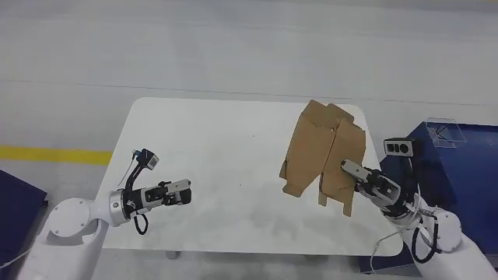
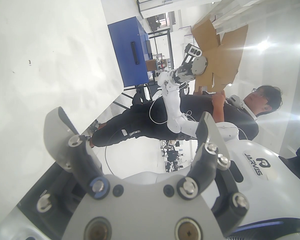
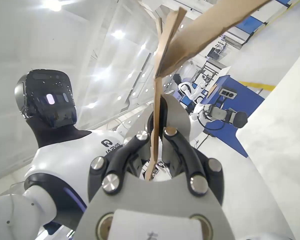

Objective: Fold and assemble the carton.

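A flattened brown carton (image 1: 323, 154) is held up in the air over the right half of the white table (image 1: 226, 148), its flaps hanging loose. My right gripper (image 1: 352, 173) is shut on the carton's edge near its lower right side; in the right wrist view the cardboard (image 3: 156, 116) runs between the two fingers of the right gripper (image 3: 157, 126). The left wrist view shows the carton (image 2: 223, 56) far off with the right arm under it. My left gripper (image 1: 185, 192) hovers open over the table's left front part, and in its own view the left gripper (image 2: 132, 123) holds nothing.
A blue cabinet (image 1: 459, 171) with a clear box (image 1: 445, 132) on top stands just right of the table. A yellow floor line (image 1: 47, 154) runs at the left. The table's middle and back left are bare white surface.
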You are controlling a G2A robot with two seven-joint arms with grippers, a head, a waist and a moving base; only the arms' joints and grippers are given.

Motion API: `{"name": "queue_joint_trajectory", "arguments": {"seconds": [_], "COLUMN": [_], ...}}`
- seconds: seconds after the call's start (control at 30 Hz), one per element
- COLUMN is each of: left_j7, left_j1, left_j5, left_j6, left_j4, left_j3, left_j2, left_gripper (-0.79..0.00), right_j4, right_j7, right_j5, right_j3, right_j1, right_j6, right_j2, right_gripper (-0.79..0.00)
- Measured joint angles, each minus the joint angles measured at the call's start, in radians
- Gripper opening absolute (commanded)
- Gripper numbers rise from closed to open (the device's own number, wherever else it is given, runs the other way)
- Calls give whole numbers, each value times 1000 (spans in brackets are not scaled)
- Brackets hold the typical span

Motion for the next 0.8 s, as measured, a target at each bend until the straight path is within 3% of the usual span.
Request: {"name": "queue_joint_trajectory", "arguments": {"seconds": [0.43,0.53,0.63,0.8], "left_j7": [0,0,0,0], "left_j1": [0,0,0,0], "left_j5": [0,0,0,0], "left_j6": [0,0,0,0], "left_j4": [0,0,0,0], "left_j3": [0,0,0,0], "left_j2": [0,0,0,0], "left_gripper": [0,0,0,0], "right_j4": [-15,-59,-71,-50], "right_j7": [-15,-31,4,-13], "right_j5": [14,159,390,796], "right_j3": [0,11,38,67], "right_j1": [0,3,7,17], "right_j6": [15,137,329,796], "right_j2": [-2,-5,-7,-5], "right_gripper": [-785,-785,-785,-785]}}
